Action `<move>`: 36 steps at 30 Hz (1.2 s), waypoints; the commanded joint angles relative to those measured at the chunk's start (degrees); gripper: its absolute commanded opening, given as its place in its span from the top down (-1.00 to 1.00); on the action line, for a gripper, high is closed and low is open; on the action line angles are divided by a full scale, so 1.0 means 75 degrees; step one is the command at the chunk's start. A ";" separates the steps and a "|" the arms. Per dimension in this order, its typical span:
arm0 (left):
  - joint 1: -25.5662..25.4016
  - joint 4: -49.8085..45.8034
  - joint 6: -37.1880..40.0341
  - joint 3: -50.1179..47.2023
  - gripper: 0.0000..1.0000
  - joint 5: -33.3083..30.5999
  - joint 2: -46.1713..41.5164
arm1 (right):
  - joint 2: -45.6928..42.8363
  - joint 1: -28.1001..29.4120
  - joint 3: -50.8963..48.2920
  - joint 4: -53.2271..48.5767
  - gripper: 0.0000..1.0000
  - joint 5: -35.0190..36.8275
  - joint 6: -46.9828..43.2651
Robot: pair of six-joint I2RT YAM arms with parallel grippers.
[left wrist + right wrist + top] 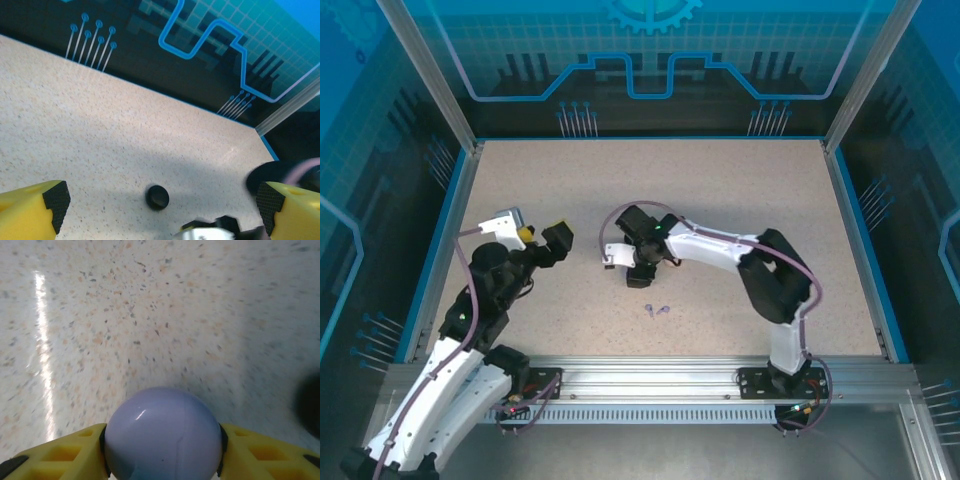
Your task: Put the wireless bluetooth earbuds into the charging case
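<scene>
1. A speckled table (720, 200) with blue edging stands inside blue printed walls.
2. The left arm leans in from the near-left corner. Its hand (542, 238) is over the table's left part, with its fingers spread well apart.
3. The right arm bends from near right across to the table's middle. Its hand (638, 272) points down at the table, its jaws part shut around a pale purple ball.
4. Two tiny purple earbuds (657, 311) lie side by side on the table, near the right hand but apart from it.
5. A metal rail (650, 380) runs along the near edge.
</scene>
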 commanded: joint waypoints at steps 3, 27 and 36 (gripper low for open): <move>0.0338 0.0864 -0.0801 -0.0056 -0.97 0.1481 0.0944 | -0.2146 -0.0319 -0.1485 0.1231 -0.05 -0.0078 0.0613; -0.0566 0.3761 -0.1084 0.0352 -0.85 0.7527 0.4177 | -0.5503 -0.0556 -0.3052 0.2432 -0.05 -0.0063 -0.0425; -0.0998 0.3869 -0.0941 0.0711 -0.71 0.7398 0.4765 | -0.5394 -0.0377 -0.2855 0.2353 -0.05 -0.0193 -0.0442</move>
